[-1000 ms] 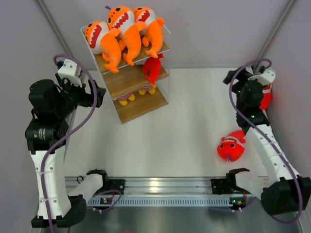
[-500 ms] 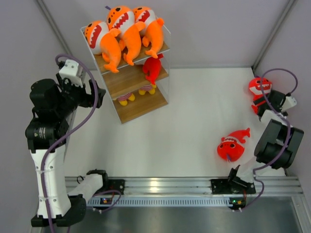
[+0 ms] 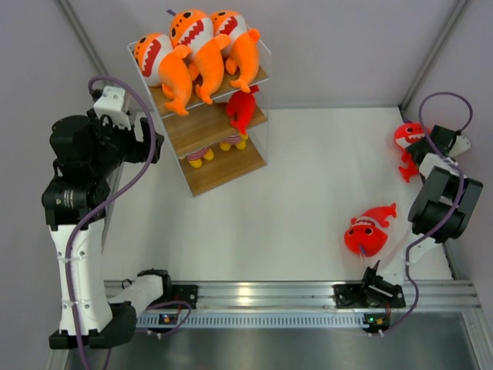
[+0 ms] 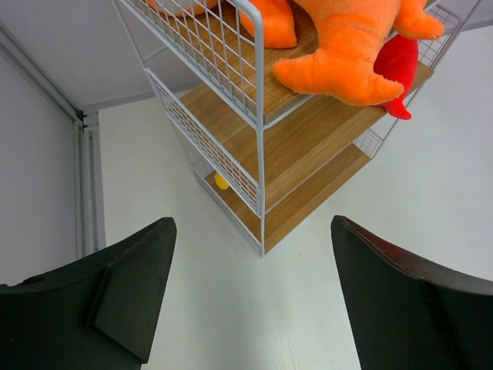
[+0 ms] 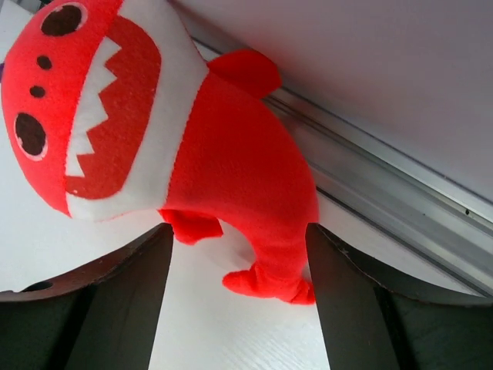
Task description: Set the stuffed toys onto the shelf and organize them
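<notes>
The shelf [image 3: 223, 173] stands at the back left. Three orange stuffed toys [image 3: 192, 35] crowd its top board, and a red one [image 3: 243, 108] sits on the middle board. A second red shark [image 3: 368, 231] lies on the table at the right. The third red shark [image 3: 408, 137] lies by the right wall, its tail between the fingers of my right gripper [image 3: 422, 150]. In the right wrist view this shark [image 5: 231, 162] fills the frame. My right gripper [image 5: 239, 227] is open, one finger at the tail's edge. My left gripper [image 3: 152, 139] hangs open beside the shelf [image 4: 308, 146], holding nothing.
Two small striped figures with yellow feet [image 3: 202, 156] stand on the shelf's lower board. An aluminium rail [image 5: 400, 200] runs along the right wall just behind the far red shark. The arms' base rail [image 3: 254, 297] spans the near edge.
My right arm has swung down and outward to the right wall, and its jaws have narrowed around the far red shark's tail. The left arm has barely shifted.
</notes>
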{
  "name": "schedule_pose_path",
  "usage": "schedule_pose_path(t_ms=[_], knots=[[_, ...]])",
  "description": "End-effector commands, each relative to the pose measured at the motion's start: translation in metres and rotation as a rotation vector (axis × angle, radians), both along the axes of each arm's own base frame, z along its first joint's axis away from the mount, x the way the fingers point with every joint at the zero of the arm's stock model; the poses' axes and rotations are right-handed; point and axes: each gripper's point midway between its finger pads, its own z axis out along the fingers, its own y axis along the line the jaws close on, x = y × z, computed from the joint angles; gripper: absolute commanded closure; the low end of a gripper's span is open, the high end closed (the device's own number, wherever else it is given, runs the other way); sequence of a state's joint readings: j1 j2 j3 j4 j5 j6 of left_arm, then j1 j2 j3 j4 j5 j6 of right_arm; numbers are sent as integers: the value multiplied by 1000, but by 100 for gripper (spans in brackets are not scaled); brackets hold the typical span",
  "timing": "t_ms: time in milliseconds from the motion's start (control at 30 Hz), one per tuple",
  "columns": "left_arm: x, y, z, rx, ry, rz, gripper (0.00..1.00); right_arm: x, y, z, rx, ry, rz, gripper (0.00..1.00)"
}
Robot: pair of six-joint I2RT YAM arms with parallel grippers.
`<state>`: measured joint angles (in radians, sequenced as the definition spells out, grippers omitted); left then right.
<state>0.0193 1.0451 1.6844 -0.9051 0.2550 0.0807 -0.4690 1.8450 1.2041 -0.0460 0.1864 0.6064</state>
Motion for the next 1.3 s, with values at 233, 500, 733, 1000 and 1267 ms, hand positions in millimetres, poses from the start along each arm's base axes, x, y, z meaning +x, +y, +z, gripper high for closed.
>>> schedule_pose_path(t_ms=[233, 500, 733, 1000, 1267], knots=[[-9, 7, 23, 30, -64, 26, 12, 15, -5, -9, 36, 116, 37, 45], [-14, 7, 26, 35, -77, 28, 12, 25, 5, -5, -26, 147, 181, 100], [-13, 8, 29, 35, -83, 29, 12, 57, 73, 14, -136, 171, 515, 100], [-16, 12, 32, 52, -90, 51, 12, 71, 159, 8, -79, 111, 742, 100], [-15, 13, 32, 61, -91, 50, 12, 46, 204, 13, -91, 84, 791, 100]])
